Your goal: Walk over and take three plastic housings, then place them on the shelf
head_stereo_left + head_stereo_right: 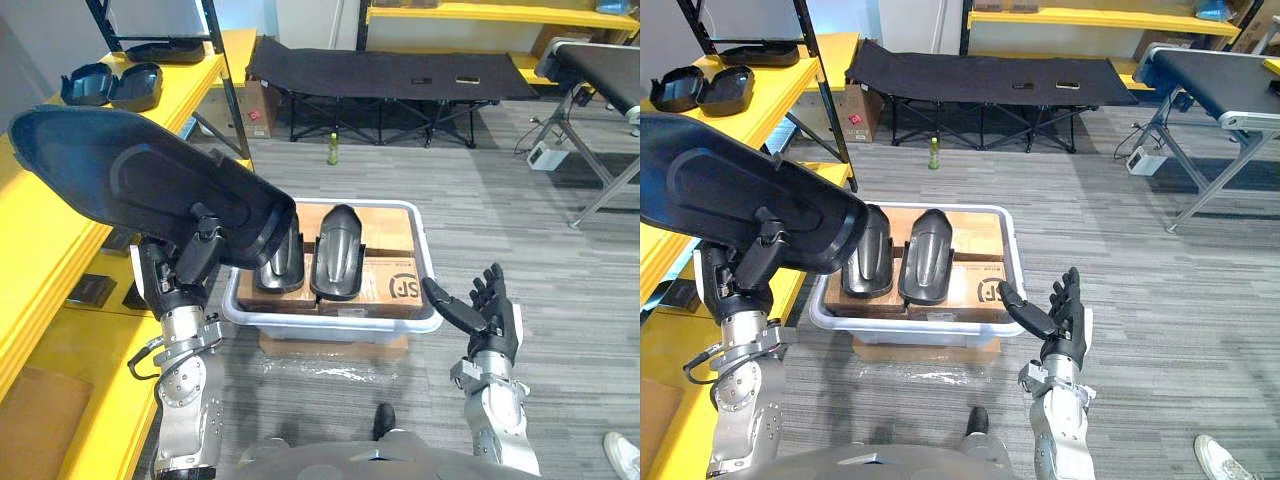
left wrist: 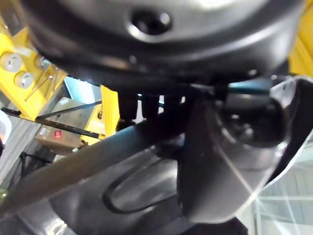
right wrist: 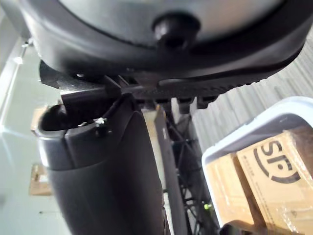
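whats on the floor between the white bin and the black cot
A green bottle stands between the bin and the cot, nearer the cot, in both eye views.

The raised housing (image 1: 130, 170) is a large, glossy black plastic shell, long with a rounded end and a faint raised outline on its smooth face. It hangs at 9 o'clock in the head view, tilted, with its long axis running from 10 o'clock down to 4 o'clock. The fingers (image 1: 205, 240) of the left hand (image 1: 170, 280) clamp its lower edge. At the centre, the second housing (image 1: 280, 255) and the third housing (image 1: 337, 252) lie close side by side, domed side up, on cardboard boxes (image 1: 385, 275) in a white tub (image 1: 428, 262). At 11 o'clock, two shelved housings (image 1: 87, 83) rest together on the yellow shelf (image 1: 40, 230).
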